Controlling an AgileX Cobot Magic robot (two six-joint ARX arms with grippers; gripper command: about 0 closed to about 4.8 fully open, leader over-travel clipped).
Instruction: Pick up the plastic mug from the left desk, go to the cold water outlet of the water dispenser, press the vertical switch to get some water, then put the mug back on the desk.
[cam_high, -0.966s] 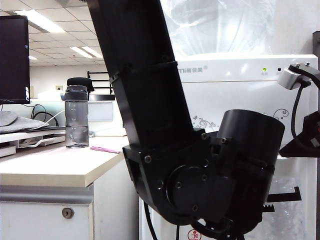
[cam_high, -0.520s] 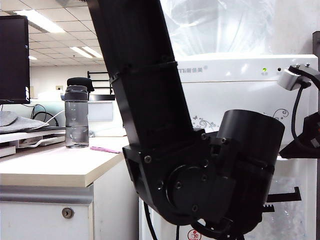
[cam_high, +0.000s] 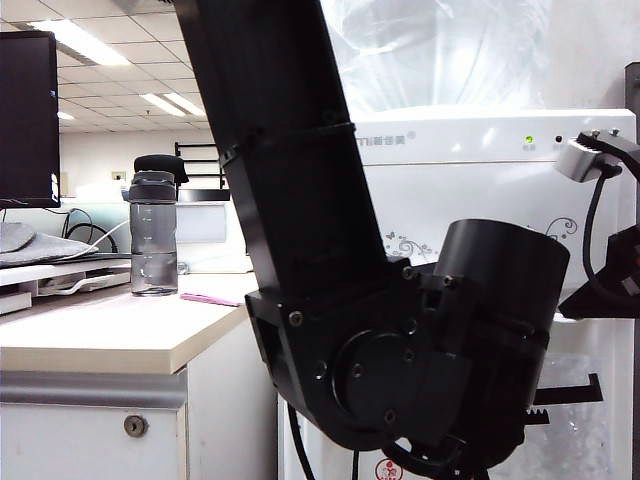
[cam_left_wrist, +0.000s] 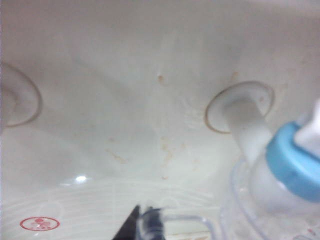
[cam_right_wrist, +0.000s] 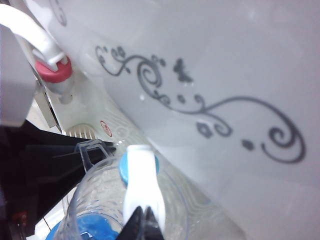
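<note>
The clear plastic mug (cam_left_wrist: 250, 215) hangs under the cold water outlet (cam_left_wrist: 292, 167), the white tap with a blue collar, inside the water dispenser's (cam_high: 470, 170) recess. My left gripper (cam_left_wrist: 145, 225) is shut on the mug's thin clear handle (cam_left_wrist: 190, 219). In the right wrist view the mug's rim (cam_right_wrist: 80, 200) sits below the tap's long white lever (cam_right_wrist: 141, 180). My right gripper (cam_right_wrist: 143, 221) is shut, its tips together and resting on that lever. The left desk (cam_high: 110, 335) stands off to the left in the exterior view.
The red-collared tap (cam_right_wrist: 52, 70) is beside the cold one. A smoky-grey bottle (cam_high: 153, 235) and a pink pen (cam_high: 208, 299) lie on the desk, with a monitor (cam_high: 28, 118) behind. My left arm (cam_high: 300, 250) fills the exterior view's middle; the right arm (cam_high: 612, 270) is at its right edge.
</note>
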